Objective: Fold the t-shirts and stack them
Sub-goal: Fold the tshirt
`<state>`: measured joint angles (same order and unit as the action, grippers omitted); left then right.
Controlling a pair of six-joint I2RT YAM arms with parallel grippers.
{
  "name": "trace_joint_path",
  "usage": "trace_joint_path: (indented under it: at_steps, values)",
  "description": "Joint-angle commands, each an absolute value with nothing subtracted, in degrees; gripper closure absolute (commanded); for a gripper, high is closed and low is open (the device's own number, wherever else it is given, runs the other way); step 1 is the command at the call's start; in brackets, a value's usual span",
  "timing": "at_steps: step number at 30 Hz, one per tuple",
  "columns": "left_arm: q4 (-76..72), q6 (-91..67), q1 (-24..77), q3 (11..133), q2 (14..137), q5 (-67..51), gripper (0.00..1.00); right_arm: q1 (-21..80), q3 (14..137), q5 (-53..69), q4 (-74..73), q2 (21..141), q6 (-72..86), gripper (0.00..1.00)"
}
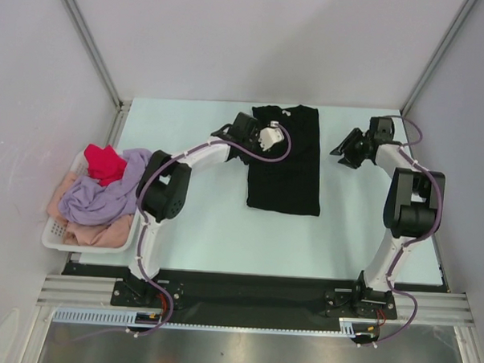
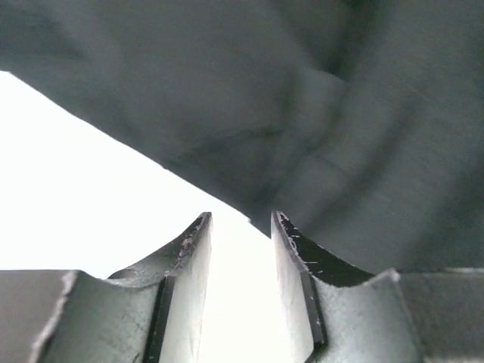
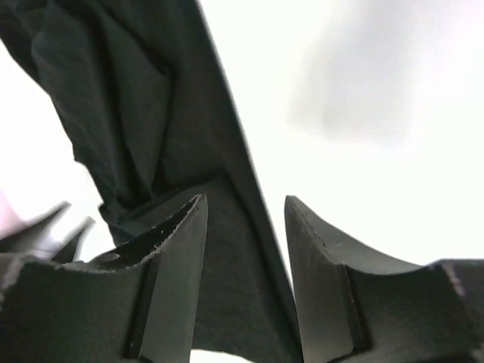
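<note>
The black t-shirt (image 1: 286, 175) lies on the table at the far middle, folded into a long narrow rectangle. My left gripper (image 1: 269, 139) hovers over its far left part. In the left wrist view the left gripper (image 2: 240, 219) is open with only bright table between the fingers, and the black cloth (image 2: 340, 113) is just ahead. My right gripper (image 1: 338, 151) sits just right of the shirt, apart from it. In the right wrist view the right gripper (image 3: 244, 200) is open and empty, with the shirt (image 3: 151, 113) and its edge beyond the fingers. Red (image 1: 105, 161), lavender (image 1: 97, 195) and pale pink (image 1: 95, 233) shirts lie bunched in the basket.
The white lattice basket (image 1: 51, 237) stands at the table's left edge beside the left arm. Grey walls with metal posts close off the back and sides. The light table surface (image 1: 216, 229) stretches in front of the black shirt.
</note>
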<state>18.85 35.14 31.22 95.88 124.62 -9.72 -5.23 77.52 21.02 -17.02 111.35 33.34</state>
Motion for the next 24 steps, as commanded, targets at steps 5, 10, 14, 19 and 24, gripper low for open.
trace_joint_path:
  at_steps: [5,10,14,19,24]
  values:
    - [18.01,28.13,28.13,104.77,125.51,-5.18,0.56,-0.18,74.45,12.83,-21.53,100.81,20.66,0.48]
    - [23.72,34.85,30.13,91.02,112.98,-22.48,0.47,2.63,71.82,10.9,-31.2,98.19,21.18,0.43]
    - [27.33,41.83,35.5,81.59,106.09,-25.31,0.46,5.35,60.41,13.62,-29.09,91.24,23.64,0.39]
    - [23.74,37.1,38.5,77.88,107.49,-23.03,0.6,8.09,53.62,17.05,-23.38,88.6,27.32,0.6]
    - [19.45,37.35,39.89,72.7,108.45,-20.85,0.63,8.53,49.49,15.91,-22.76,88.24,28.21,0.69]
